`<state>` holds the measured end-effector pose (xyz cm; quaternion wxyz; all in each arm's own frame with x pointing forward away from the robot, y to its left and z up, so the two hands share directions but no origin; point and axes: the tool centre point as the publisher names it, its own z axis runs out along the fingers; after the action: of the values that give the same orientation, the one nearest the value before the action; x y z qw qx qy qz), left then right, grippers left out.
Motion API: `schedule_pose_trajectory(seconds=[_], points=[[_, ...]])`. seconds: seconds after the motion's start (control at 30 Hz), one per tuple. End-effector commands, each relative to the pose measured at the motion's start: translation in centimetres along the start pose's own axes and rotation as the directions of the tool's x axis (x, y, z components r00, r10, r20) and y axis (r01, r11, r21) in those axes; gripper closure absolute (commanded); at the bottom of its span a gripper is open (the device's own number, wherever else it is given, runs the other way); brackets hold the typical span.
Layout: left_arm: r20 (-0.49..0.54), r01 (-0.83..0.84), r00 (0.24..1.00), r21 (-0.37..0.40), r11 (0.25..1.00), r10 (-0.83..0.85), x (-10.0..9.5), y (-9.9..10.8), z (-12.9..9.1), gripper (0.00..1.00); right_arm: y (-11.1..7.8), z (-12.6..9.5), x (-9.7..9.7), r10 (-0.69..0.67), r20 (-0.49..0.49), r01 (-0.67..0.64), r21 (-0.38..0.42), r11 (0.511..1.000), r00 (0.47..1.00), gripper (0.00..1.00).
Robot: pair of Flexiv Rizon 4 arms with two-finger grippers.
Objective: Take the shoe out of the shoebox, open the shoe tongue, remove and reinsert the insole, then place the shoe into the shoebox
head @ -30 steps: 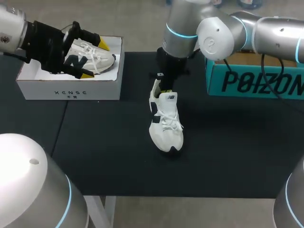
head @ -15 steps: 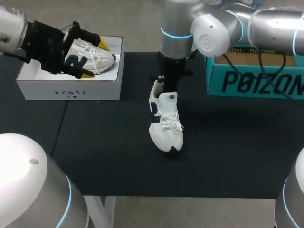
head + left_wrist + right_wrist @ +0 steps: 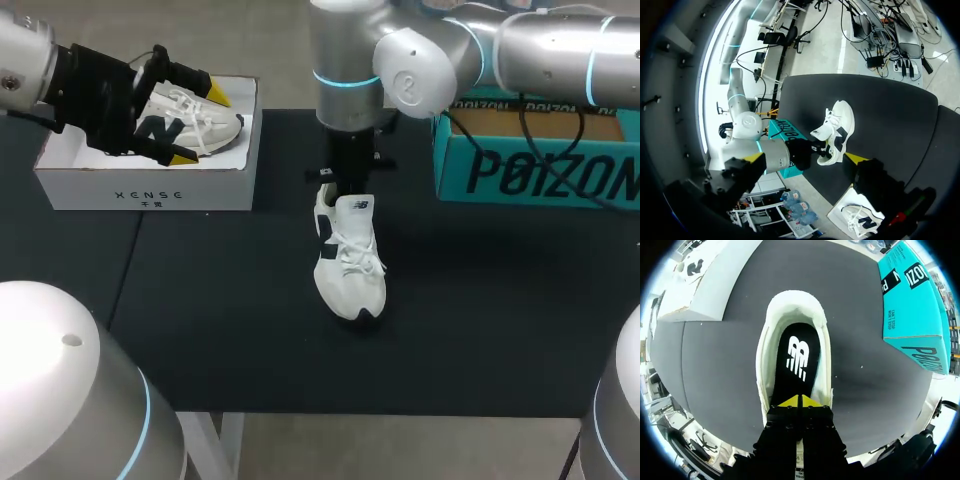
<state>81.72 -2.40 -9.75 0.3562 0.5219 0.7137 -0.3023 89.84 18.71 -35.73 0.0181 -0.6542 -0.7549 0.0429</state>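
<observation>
The white lace-up sneaker (image 3: 348, 262) lay on the black table mat (image 3: 480, 300), heel toward the far side and toe toward the near. The right gripper (image 3: 799, 401) hung at the collar, yellow tips pressed together at the tongue side of the black logo-printed insole (image 3: 795, 362), which stretched straight ahead of them. Whether they pinched it was unclear. The left gripper (image 3: 198, 125), fingers spread, hovered over the white cardboard shoebox (image 3: 145, 190), well apart.

Three viewpoints over one black table (image 3: 500, 330).
From the head: high and behind, looking down on the whole top, white shoebox (image 3: 145, 190) to teal box (image 3: 530, 175). From the left wrist: far off above the shoebox, facing across at the white sneaker (image 3: 837, 131). From the right wrist: close, straight down into that sneaker's collar. Shared across all three: sneaker and teal box.
</observation>
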Motion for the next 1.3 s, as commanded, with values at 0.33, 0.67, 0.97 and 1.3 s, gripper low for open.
schedule_pose_trajectory(seconds=[0.33, 0.67, 0.97, 1.3], points=[[-0.002, -0.001, 1.000, -0.002, 1.000, 0.001, 0.0, 0.0, 0.0, 0.00, -0.3, -0.1, 0.5, 0.081, -0.034, -0.080, 0.047, 0.996, 0.996, 0.65], [-0.002, -0.001, 1.000, -0.002, 1.000, 0.001, 0.0, 0.0, 0.0, 0.00, -0.6, -0.1, 0.8, 0.077, -0.039, -0.074, 0.074, 0.995, 0.996, 0.00], [-0.002, -0.001, 1.000, -0.002, 1.000, 0.001, 0.0, 0.0, 0.0, 0.00, -0.9, 0.3, 1.3, 0.070, -0.040, -0.066, 0.093, 0.993, 0.997, 0.00], [-0.002, -0.001, 1.000, -0.002, 1.000, 0.001, 0.0, 0.0, 0.0, 0.00, -1.0, -0.8, 1.4, 0.111, -0.033, -0.109, 0.053, 0.993, 0.993, 0.00]])
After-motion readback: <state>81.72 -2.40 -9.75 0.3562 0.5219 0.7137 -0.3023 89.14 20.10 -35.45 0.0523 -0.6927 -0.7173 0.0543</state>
